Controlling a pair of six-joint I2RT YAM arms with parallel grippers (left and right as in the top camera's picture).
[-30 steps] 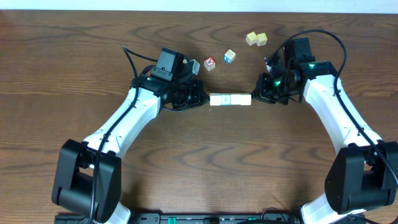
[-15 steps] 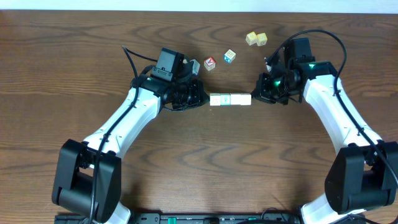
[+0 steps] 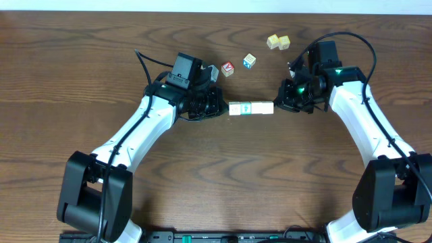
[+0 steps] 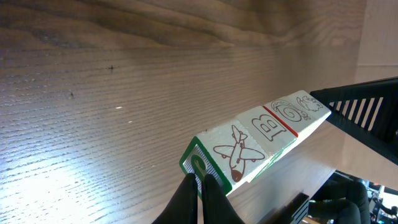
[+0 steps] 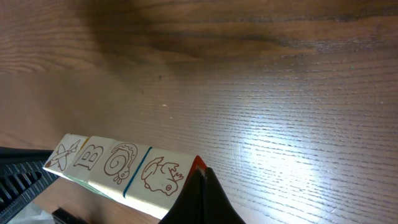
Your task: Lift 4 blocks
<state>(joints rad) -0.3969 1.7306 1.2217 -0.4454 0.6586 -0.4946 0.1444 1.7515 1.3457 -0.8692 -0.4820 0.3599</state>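
Shows four wooden letter blocks (image 4: pixel 261 132) in a row, face to face, slanting up to the right: airplane, B, snail, then an unclear creature. Meets the closed left gripper (image 4: pixel 200 185) at the green-framed near end and the black right gripper (image 4: pixel 324 99) at the far end, above a wood-grain table (image 4: pixel 124 93).

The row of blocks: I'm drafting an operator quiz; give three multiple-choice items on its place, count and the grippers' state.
1. Where is the row of blocks? A at the near edge; B between the left gripper and right gripper; C at the far edge.
2. How many blocks form it? A two; B three; C four.
3. How do the jaws stand? A both shut; B both wide open; C only left open.
B: a gripper tip meets each end. C: wrist views show four faces. A: at most a narrow gap shows in either wrist view.
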